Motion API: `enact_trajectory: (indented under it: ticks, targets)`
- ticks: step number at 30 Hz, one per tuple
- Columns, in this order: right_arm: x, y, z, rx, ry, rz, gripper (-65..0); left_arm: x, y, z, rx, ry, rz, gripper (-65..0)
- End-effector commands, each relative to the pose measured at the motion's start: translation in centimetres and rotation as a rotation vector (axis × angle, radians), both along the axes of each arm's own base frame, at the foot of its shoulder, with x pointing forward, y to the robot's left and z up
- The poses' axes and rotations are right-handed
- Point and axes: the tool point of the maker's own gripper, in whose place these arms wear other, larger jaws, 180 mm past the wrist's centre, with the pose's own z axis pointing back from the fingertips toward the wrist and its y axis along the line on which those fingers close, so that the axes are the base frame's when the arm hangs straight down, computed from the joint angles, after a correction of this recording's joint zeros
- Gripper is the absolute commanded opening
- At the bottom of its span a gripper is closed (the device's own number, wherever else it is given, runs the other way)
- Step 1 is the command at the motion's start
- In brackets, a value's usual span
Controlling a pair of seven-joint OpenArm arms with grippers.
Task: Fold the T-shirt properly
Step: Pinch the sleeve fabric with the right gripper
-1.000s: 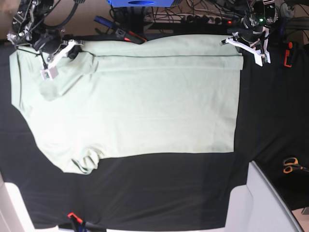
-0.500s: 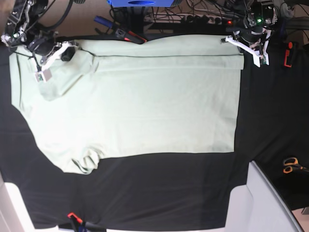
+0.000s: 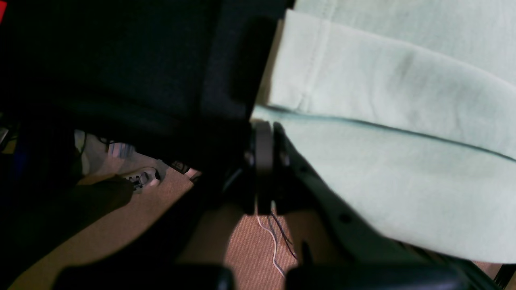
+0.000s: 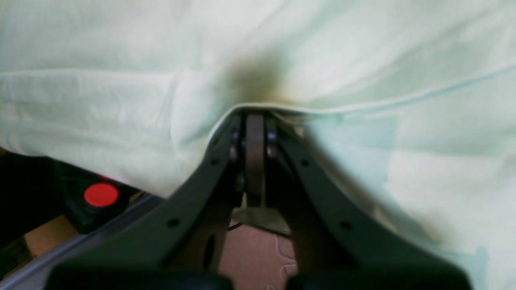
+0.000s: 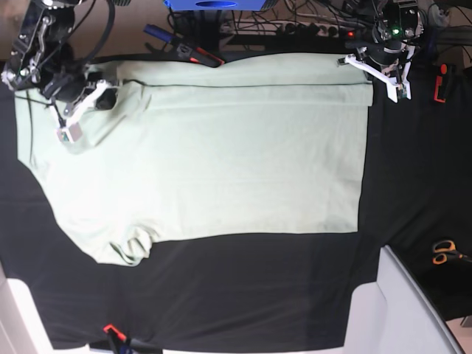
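Note:
The pale mint T-shirt [image 5: 221, 162] lies spread flat on the black table, with its far edge folded over along a dark line. My right gripper [image 5: 99, 90] is at the far left by the shoulder. In the right wrist view it [image 4: 254, 117] is shut on a tented edge of the shirt [image 4: 121, 60]. My left gripper [image 5: 371, 74] is at the shirt's far right corner. In the left wrist view it [image 3: 263, 129] is shut at the hem edge of the shirt [image 3: 403, 100] and seems to pinch it. Collar and label are hidden.
Orange-handled scissors [image 5: 445, 252] lie at the right edge. A white bin [image 5: 398, 310] stands at the front right. Cables and a power strip [image 5: 295, 26] run behind the table. A red tool [image 5: 441, 81] lies at the far right, an orange clamp [image 5: 110, 330] at the front.
My right gripper has moved a little forward, pulling the shoulder fabric with it, and the fold line now reaches further left. My left gripper has shifted slightly toward the back.

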Motion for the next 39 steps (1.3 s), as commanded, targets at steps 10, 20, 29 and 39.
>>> enact_trajectory:
  ticks: [10, 20, 29, 39]
  targets:
    - [5.5, -0.4, 2.2, 0.012, -0.101, -0.067, -64.9, -0.5, 0.9, 0.2, 0.032, 0.023, 0.006, -65.0]
    - [8.9, -4.2, 7.3, -0.109, -0.247, -0.081, -64.0, -0.4, 0.9, 0.3, 0.032, 0.02, 0.005, -65.0]
    - [2.2, -9.9, 3.8, -0.078, -0.005, -0.429, -27.0, 1.1, 0.6, 1.8, 0.04, -0.032, -0.011, -65.0]
    - [-1.8, -6.3, 2.1, 0.078, 0.05, -0.45, -30.0, 1.1, 0.6, 1.8, 0.039, -0.032, -0.011, -65.0]
